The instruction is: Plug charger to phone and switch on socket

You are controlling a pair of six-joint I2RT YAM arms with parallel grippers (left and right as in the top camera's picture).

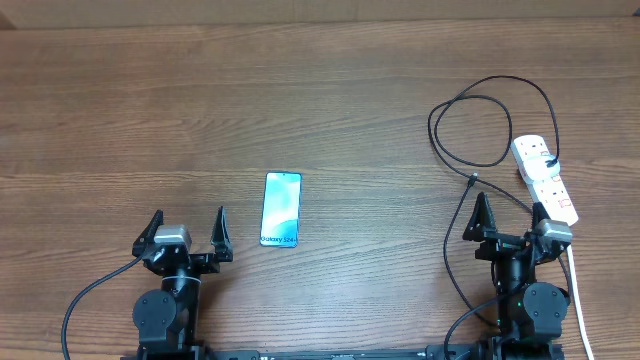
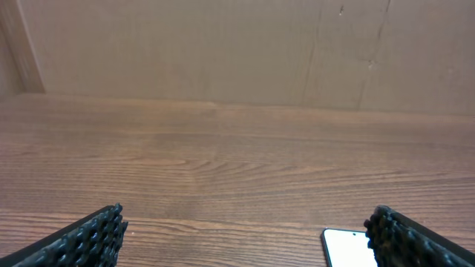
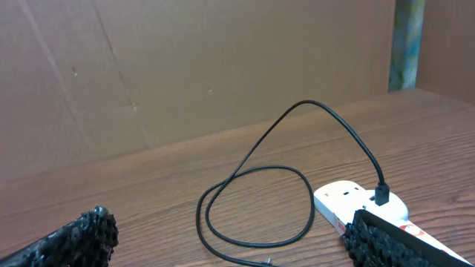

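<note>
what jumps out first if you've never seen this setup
The phone, light blue screen up, lies alone near the middle of the overhead view. Off to the right, the black charger curls in loose loops beside the white socket, its plug on the strip. The left gripper and right gripper sit open at the bottom.

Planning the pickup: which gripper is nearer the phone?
The left gripper; the phone lies close by its fingers, while the right gripper sits beside the power strip.
</note>
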